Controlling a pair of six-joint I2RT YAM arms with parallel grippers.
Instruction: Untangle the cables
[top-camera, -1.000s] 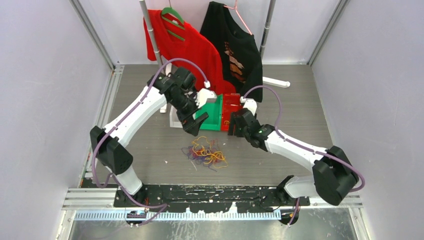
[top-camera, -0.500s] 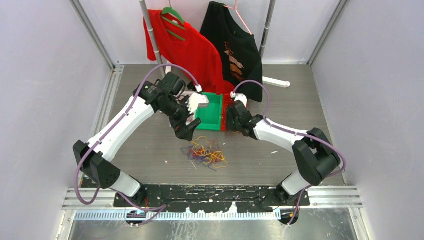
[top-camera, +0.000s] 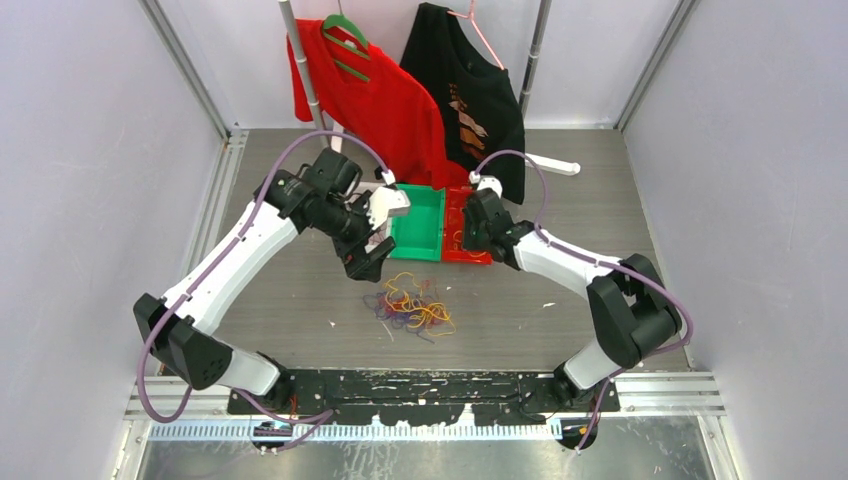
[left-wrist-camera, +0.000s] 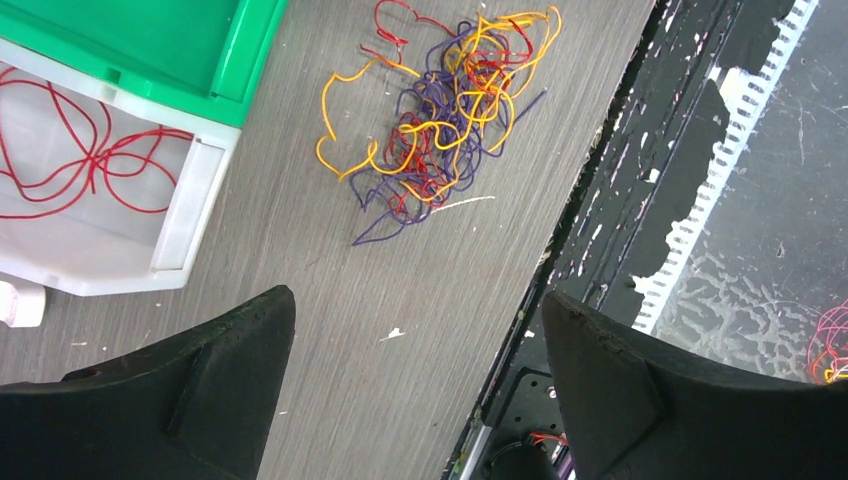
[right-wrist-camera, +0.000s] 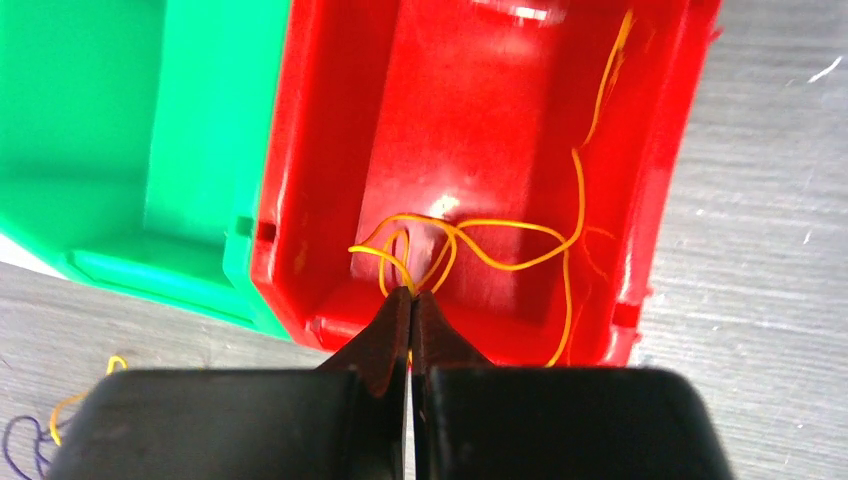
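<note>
Top external view: the cables (top-camera: 412, 305) lie in 1 loose heap of red, yellow and purple strands on the table (top-camera: 600, 200), between the 2 arms and nearer their bases than the bins. The left claw (top-camera: 365, 263) hangs over the table just past the heap's far left edge, beside the near corner of the green bin (top-camera: 420, 225). Left wrist view shows its 2 fingers spread wide with nothing between them; the heap lies ahead of the tips, apart from both, and a white bin (left-wrist-camera: 190, 225) off to the side holds red cables (left-wrist-camera: 90, 160).

Right wrist view shows the right claw (right-wrist-camera: 410, 297) inside the red bin (right-wrist-camera: 330, 150), which touches the green bin's side. Its fingers are pressed together tip to tip, pinching the yellow cable (right-wrist-camera: 500, 240) where the loops meet at the bin's floor. From there the strand curls across the floor, runs up toward the far wall, and 1 part droops over the near rim.
</note>
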